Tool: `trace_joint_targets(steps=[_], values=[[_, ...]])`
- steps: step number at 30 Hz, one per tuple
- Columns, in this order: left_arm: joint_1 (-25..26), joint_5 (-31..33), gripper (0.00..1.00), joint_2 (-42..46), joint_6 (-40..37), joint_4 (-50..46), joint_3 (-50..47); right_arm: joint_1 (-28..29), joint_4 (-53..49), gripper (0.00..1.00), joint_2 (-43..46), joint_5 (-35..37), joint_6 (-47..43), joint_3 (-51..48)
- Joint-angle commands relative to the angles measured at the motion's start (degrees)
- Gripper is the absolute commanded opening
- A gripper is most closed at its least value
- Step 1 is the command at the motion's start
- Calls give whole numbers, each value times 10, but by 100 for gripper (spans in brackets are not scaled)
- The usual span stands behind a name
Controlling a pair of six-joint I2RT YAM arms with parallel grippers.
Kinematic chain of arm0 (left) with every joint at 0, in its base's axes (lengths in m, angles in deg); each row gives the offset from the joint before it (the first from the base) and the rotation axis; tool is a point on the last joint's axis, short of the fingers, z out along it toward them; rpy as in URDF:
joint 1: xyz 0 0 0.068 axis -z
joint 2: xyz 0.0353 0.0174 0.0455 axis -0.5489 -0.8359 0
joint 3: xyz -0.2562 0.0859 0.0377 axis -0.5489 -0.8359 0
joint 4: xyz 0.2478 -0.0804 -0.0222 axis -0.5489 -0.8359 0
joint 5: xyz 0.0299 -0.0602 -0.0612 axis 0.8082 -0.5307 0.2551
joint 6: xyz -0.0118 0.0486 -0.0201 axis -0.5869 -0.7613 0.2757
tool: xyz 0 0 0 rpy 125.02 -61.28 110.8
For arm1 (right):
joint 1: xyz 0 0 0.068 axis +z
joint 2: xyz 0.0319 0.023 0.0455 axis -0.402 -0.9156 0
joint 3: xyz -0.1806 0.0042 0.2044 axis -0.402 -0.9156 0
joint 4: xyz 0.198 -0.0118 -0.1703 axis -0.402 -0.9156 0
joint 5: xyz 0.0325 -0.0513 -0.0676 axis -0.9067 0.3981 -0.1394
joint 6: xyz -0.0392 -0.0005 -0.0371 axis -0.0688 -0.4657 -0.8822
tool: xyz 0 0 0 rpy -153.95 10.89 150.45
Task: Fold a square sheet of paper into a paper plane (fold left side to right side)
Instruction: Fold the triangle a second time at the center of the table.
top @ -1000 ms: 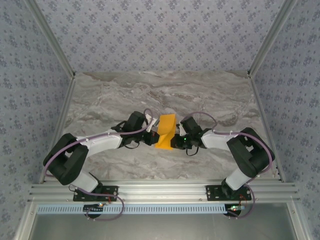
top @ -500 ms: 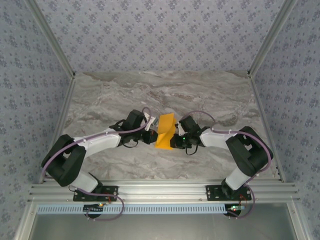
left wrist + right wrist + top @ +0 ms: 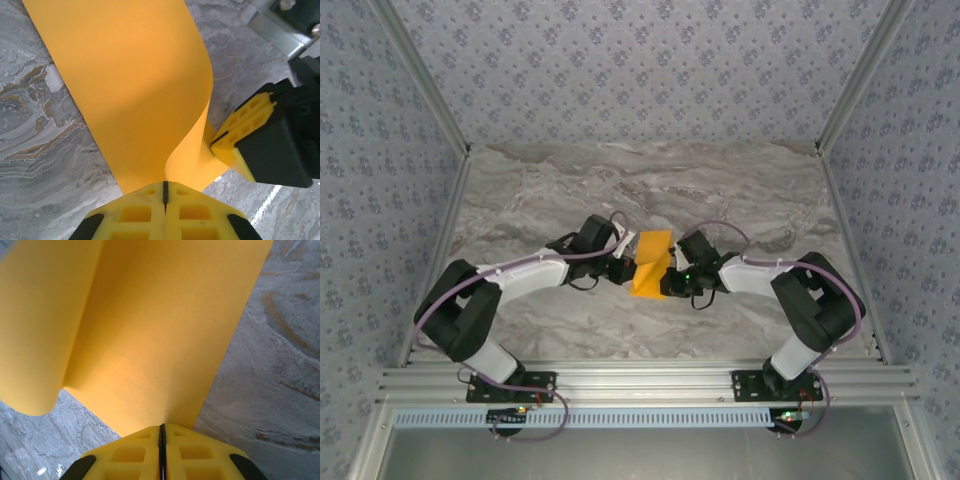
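Note:
The square sheet of paper, orange-yellow, is held up between both grippers over the middle of the marble table. It bends in a loose curl, its left part lifted over toward the right. My left gripper is shut on the sheet's left edge. In the left wrist view the sheet rises from the closed left gripper, with the right gripper's yellow fingers pinching its far edge. My right gripper is shut on the right edge. The right wrist view shows the paper running flat out of the closed right gripper.
The grey marble table lies open all around the paper. Patterned walls with metal frame posts close in the back and sides. An aluminium rail carries the arm bases at the near edge.
The left arm has shifted slightly, but its gripper has barely moved. The right arm has hardly moved.

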Motion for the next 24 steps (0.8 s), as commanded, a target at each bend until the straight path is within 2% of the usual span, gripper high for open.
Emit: trace_joint_targets(steps=[1, 24], values=[[-2, 8, 0, -17, -23, -19, 27, 7, -27, 9, -9, 11, -12, 10], [-2, 30, 0, -119, -51, -25, 91, 10, -41, 9, -8, 13, -26, 13]])
